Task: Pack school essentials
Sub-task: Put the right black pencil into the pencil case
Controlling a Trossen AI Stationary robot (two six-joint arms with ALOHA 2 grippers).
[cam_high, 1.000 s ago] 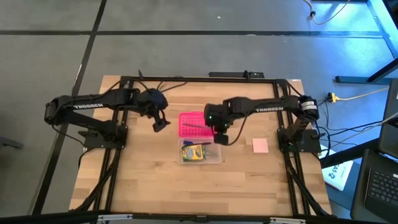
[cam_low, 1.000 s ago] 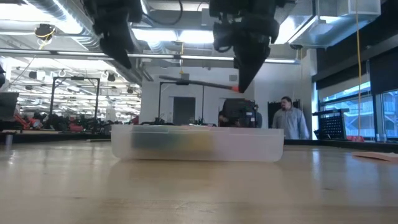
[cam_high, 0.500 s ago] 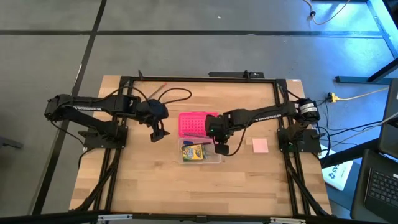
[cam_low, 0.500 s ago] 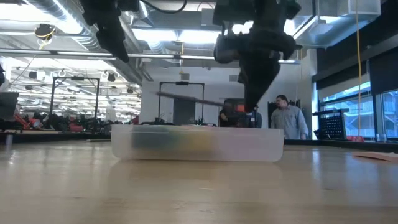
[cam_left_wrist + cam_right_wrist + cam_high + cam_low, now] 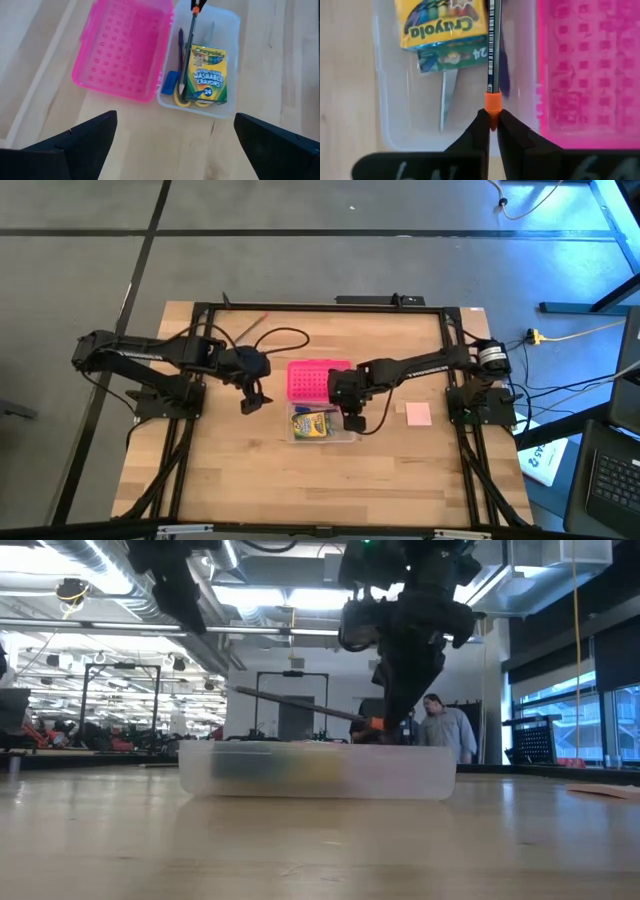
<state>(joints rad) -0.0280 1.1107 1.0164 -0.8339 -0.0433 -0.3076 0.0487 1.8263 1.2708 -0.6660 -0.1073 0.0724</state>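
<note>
A clear plastic box (image 5: 322,426) lies on the table with the bright pink dotted lid (image 5: 316,380) beside its far side. In it I see the yellow-green crayon box (image 5: 206,74), the yellow-handled scissors (image 5: 193,103), a blue eraser (image 5: 170,82) and a dark pen (image 5: 180,41). My right gripper (image 5: 352,416) hangs over the box's right end, shut on a pencil (image 5: 492,47). My left gripper (image 5: 250,396) hovers open, left of the box. The pale pink pad (image 5: 418,413) lies flat on the table to the right. My right gripper pinches the pencil's orange eraser end (image 5: 491,104) between its two fingertips (image 5: 476,131), coming from above. The pencil (image 5: 300,706) is lifted just above the clear box's rim and runs along the box, sloping up toward its free tip (image 5: 238,691).
The black frame rails (image 5: 300,308) run round the table's edges. Bare wood lies near the box (image 5: 315,772) and on both sides of it. A person (image 5: 445,735) stands in the room beyond the table.
My right gripper has come down toward the clear box and shifted a little toward the table's near side, still shut on the pencil; the pencil has sunk from well above the box to just over its rim. My left gripper has drawn slightly back toward the near-left.
</note>
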